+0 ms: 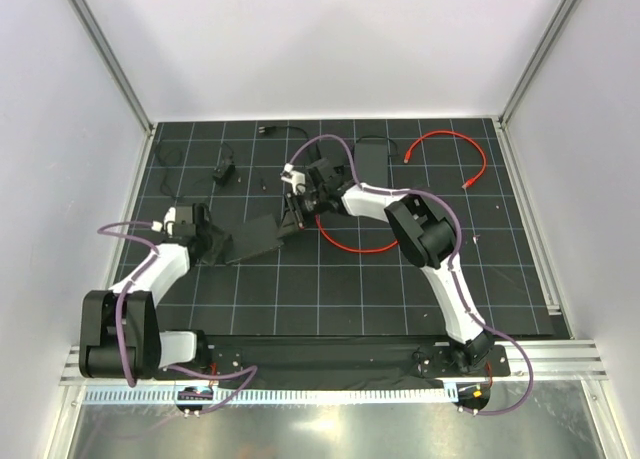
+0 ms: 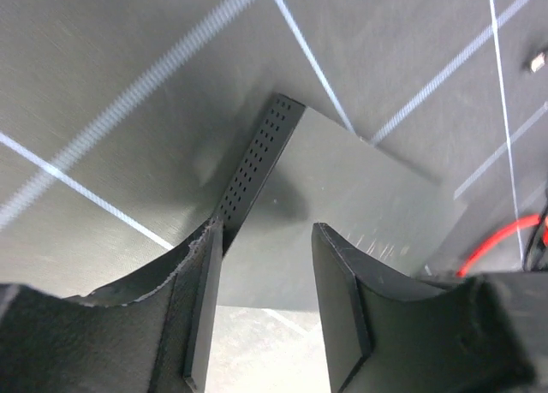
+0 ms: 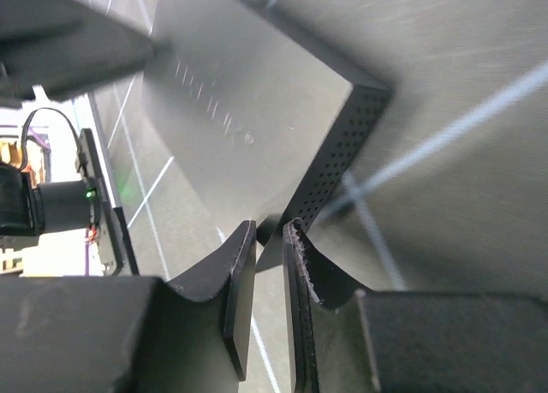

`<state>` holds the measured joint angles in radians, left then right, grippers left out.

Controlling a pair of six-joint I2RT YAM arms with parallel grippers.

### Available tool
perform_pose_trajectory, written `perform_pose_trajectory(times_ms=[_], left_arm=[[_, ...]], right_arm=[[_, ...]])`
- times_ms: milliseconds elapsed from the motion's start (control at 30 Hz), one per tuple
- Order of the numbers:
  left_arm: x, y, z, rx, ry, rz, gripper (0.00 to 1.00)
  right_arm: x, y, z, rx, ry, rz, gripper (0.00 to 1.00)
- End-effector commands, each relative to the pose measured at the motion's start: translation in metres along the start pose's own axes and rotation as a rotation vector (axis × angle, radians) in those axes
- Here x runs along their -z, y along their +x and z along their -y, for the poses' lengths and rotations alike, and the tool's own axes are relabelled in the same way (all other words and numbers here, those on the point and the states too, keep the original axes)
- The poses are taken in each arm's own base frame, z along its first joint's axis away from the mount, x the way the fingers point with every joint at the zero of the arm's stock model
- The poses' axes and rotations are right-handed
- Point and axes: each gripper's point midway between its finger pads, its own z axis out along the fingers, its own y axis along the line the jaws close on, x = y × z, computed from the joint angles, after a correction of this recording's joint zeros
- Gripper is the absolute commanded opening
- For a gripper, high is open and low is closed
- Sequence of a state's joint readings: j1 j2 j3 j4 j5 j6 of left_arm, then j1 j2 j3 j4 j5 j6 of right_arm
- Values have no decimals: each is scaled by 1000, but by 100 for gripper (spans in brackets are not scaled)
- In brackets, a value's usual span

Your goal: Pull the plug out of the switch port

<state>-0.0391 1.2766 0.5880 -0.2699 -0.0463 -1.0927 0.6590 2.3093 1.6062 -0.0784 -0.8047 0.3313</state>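
We see left gripper (image 2: 265,235) spread wide over the switch (image 2: 360,187); right gripper (image 3: 270,229) nearly closed at its corner mid-frame, hold unclear.

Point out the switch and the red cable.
switch (image 2: 342,196): left wrist view, flat top face.
red cable (image 2: 503,238): left wrist view, curved stretch near the right edge.

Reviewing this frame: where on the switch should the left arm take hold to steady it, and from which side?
Probably the left end of the switch, approached from the left: the left pincer sits open by the vented side wall there. The box is a flat slab, and the right pincer occupies the opposite end by the red cable.
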Motion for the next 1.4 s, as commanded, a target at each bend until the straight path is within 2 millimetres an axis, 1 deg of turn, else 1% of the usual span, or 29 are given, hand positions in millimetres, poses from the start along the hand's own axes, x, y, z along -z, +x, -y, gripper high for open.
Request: perform_pose_trajectory(times_ms=[0,67,100,167,267,333,433,467,500,533,600,633,700,733,767,800,833,867,900,933,967,1000,1033,1100,1133,1200,1233,1267,1367], left_arm=[[8,-30,20,-57,25,68,50],[6,-32,18,-75,7,61,50],[4,-40,14,-72,-4,69,50],[-1,-44,14,-71,-10,66,50],[-6,-45,12,-73,-19,48,50],[-7,-47,11,-73,-23,51,49],[-1,-57,9,-90,-33,106,49],[7,-63,11,-98,-29,138,49],[11,-68,10,-104,-39,161,49],[17,-76,9,-109,-53,197,50],[34,-85,19,-125,-23,237,52],[41,-87,21,-127,-14,245,55],[60,-93,34,-134,42,274,58],[66,-93,37,-144,56,273,57],[75,-93,47,-172,104,267,56],[88,-94,56,-187,153,283,55],[97,-96,64,-200,189,290,55],[107,-90,76,-225,263,266,55],[118,-89,89,-258,325,268,55],[132,-90,102,-271,397,281,55],[144,-86,116,-285,464,264,55],[146,-81,120,-293,491,247,55],[154,-79,132,-307,530,242,55],[162,-72,149,-326,594,204,55],[167,-65,164,-350,633,190,55],[169,-58,179,-375,673,171,55],[174,-57,191,-390,719,176,55],[170,-50,201,-404,739,155,55],[174,-48,232,-425,836,171,56]], right_arm=[[-17,11,-41,37,-67,-45,23],[-24,12,-50,44,-85,-49,22],[-27,14,-52,44,-89,-54,23],[-34,17,-60,54,-96,-63,22],[-40,17,-68,72,-93,-62,23],[-41,14,-67,72,-83,-50,25],[-38,7,-64,89,-46,-26,29],[-37,4,-58,90,-16,-12,31],[-35,1,-58,97,-2,4,34],[-30,-8,-63,118,4,39,36],[-26,-7,-61,111,36,62,42],[-21,-15,-66,134,40,99,43],[-14,-22,-64,142,84,138,47],[-10,-21,-64,154,97,147,49],[-1,-27,-71,171,103,174,57],[4,-29,-73,185,114,193,59],[7,-25,-71,197,124,197,59],[12,-27,-73,202,139,210,60],[23,-35,-80,216,157,242,61],[30,-40,-68,199,236,271,61],[41,-49,-71,192,271,310,62],[49,-56,-62,167,336,346,61],[64,-63,-41,129,460,397,62],[83,-73,-29,105,557,462,63],[96,-75,-12,84,666,488,63],[113,-82,5,58,740,500,65],[122,-90,11,38,768,510,65],[137,-98,25,9,796,532,65],[162,-125,45,-8,813,576,66]])
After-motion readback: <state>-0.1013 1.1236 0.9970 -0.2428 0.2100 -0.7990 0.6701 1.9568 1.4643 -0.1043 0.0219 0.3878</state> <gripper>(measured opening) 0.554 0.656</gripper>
